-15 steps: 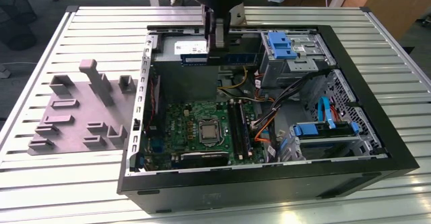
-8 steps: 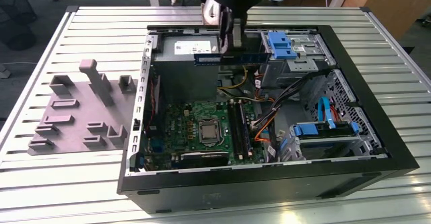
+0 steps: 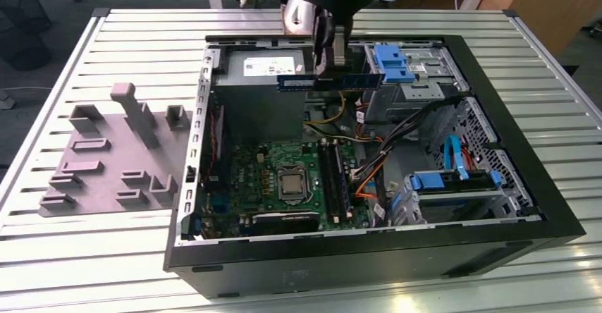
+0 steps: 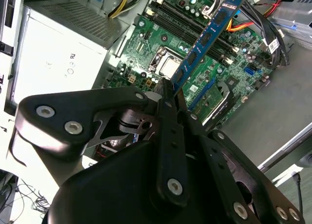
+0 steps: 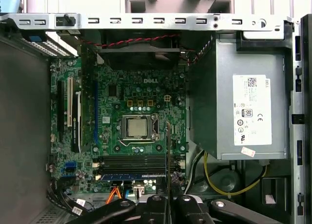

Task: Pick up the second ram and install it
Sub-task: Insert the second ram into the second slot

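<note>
The gripper point(image 3: 331, 72) was closed on the ram point(image 3: 362, 80) at its middle, holding it clear above the case point(image 3: 376, 256) by the power supply point(image 3: 259, 63). Its long axis lay crosswise to the slots point(image 3: 331, 175), below on the motherboard point(image 3: 249, 165).

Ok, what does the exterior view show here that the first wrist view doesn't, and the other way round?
Exterior view: the black outer wall of the computer case resting on the slatted table, and the broad face of the second ram, held level above the open case. First wrist view: a straight-down look at the memory slots, where a blue stick already sits in one; the held ram appears edge-on. Both: the gripper shut on the second ram, the green motherboard and the power supply.
</note>
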Available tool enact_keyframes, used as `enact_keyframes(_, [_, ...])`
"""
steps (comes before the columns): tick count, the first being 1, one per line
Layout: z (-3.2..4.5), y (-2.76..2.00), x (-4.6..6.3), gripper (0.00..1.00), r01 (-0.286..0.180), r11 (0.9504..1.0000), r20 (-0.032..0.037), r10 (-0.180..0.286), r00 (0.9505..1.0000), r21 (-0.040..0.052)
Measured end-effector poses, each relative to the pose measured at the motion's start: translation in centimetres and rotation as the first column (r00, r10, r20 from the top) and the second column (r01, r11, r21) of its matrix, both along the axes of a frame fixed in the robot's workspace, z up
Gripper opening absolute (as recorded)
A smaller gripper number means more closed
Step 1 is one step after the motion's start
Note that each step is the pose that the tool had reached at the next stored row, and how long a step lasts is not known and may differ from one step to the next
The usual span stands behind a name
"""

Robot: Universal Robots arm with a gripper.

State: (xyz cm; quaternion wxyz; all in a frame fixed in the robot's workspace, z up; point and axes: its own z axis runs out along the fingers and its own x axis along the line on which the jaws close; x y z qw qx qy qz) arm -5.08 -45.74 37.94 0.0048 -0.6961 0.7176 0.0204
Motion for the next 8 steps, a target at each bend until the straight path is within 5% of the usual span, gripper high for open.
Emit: enact_keyframes(8, [0.00,0.00,0.01,0.14,0.004,1.0000,0.0000,-0.004,1.0000,0.0000])
